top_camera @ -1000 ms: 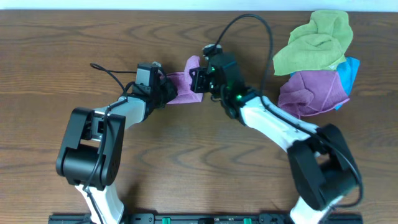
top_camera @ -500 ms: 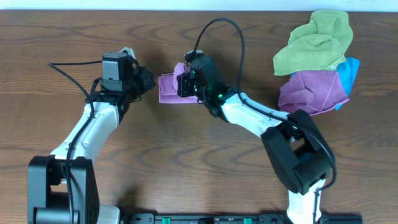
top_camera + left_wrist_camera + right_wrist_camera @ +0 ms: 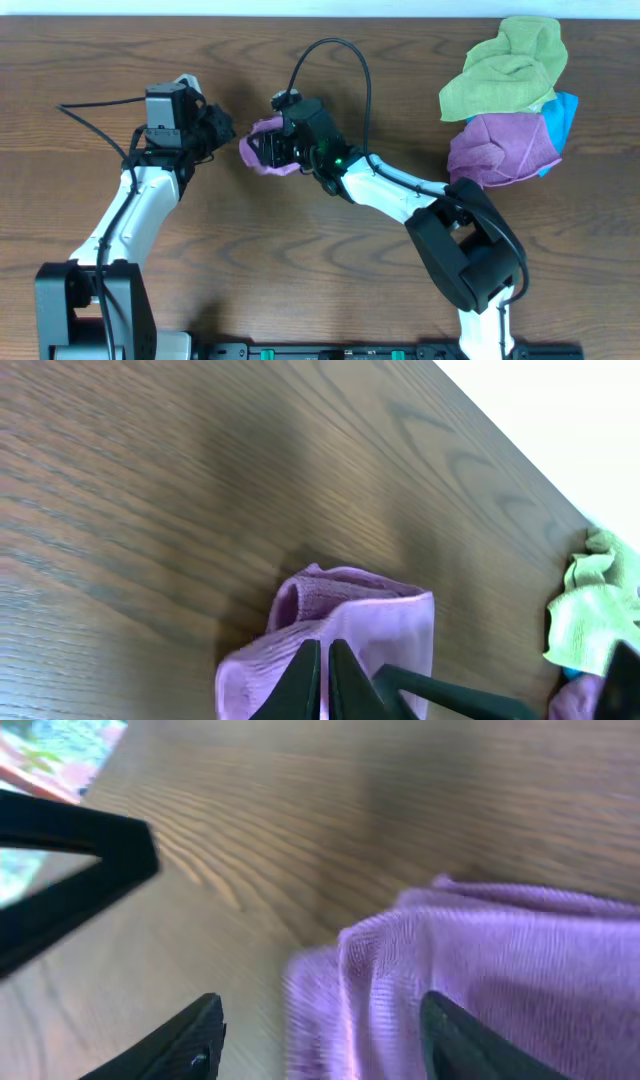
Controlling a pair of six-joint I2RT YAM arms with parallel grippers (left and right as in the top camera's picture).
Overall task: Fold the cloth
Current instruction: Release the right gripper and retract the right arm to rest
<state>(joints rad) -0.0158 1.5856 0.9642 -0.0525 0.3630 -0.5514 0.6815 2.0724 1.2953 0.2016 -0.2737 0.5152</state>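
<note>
The cloth (image 3: 256, 158) is a small lilac bundle, folded over on itself, lying on the wooden table (image 3: 330, 270) left of centre. My right gripper (image 3: 272, 150) hangs open right over it. In the right wrist view its jaws (image 3: 320, 1035) straddle the cloth's (image 3: 500, 970) left edge, one finger above fabric and the other above bare wood. My left gripper (image 3: 224, 128) is shut and holds nothing, just left of the cloth. In the left wrist view its closed fingertips (image 3: 325, 660) point at the cloth (image 3: 360, 620).
A heap of other cloths sits at the back right: a lime-green cloth (image 3: 505, 65) on top, a mauve cloth (image 3: 500, 150) below, and a blue one (image 3: 562, 115) at the side. The right arm's black cable (image 3: 330, 50) loops above the cloth.
The right gripper carried the cloth leftward, then opened and let it go. The left gripper pulled back to the left, staying shut.
</note>
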